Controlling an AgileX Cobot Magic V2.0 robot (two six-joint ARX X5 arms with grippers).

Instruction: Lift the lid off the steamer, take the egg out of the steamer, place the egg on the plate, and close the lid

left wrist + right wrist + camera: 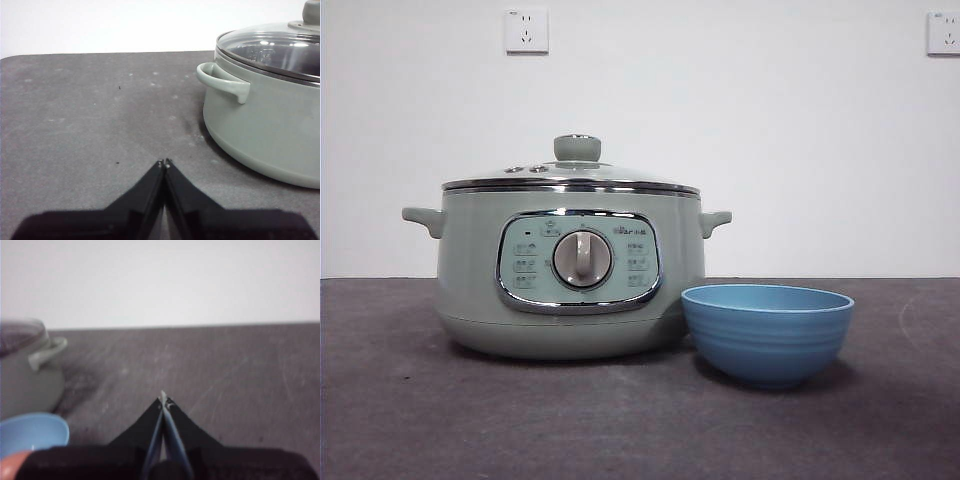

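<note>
A sage-green steamer [570,270] stands on a dark table [620,420] with its glass lid [570,175] seated on top, and a blue plate [767,332], shaped like a small bowl, sits just beside its front right. The left gripper [164,162] is held low over bare table near the steamer's side handle [222,82], jaws pressed together and holding nothing. The right gripper [163,399] is likewise low over the table, tips together, with plate and steamer off to one side.
</note>
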